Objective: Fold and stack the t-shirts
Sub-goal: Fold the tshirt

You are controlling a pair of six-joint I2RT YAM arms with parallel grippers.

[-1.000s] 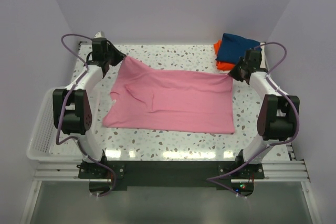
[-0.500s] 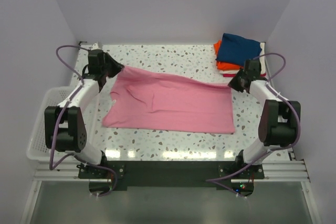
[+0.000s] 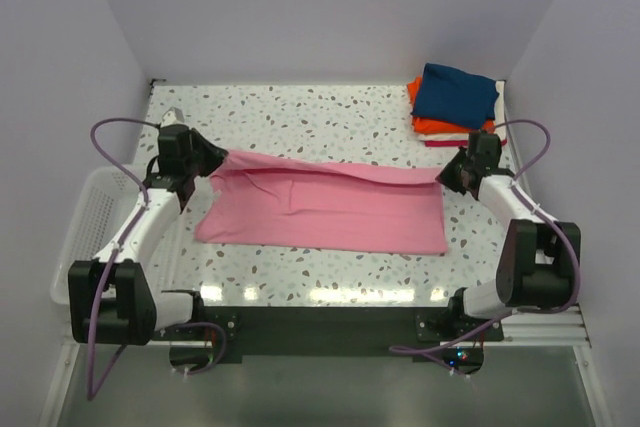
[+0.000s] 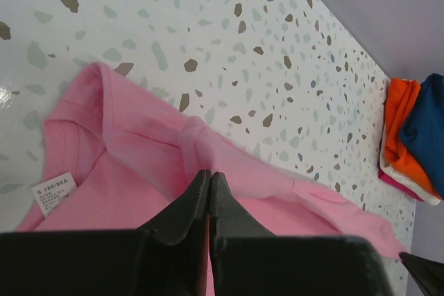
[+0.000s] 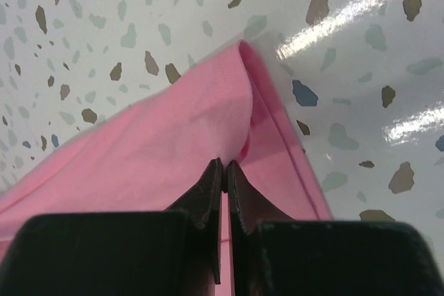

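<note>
The light pink t-shirt (image 3: 330, 209) lies across the middle of the speckled table, its far edge lifted and folded toward the front. My left gripper (image 3: 214, 159) is shut on its far left corner, and in the left wrist view the fingertips (image 4: 209, 177) pinch a ridge of pink cloth (image 4: 139, 150) near the size label. My right gripper (image 3: 447, 173) is shut on the far right corner, with pink fabric (image 5: 173, 136) pinched at its tips (image 5: 225, 165). A stack of folded t-shirts (image 3: 455, 99), navy on top of orange, white and red, sits at the back right.
A white wire basket (image 3: 82, 247) hangs off the table's left edge. The folded stack (image 4: 415, 136) also shows at the right of the left wrist view. Purple walls enclose the table on three sides.
Both grippers have pulled the shirt's far edge toward the front of the table, still holding it up. The arms have drawn back.
</note>
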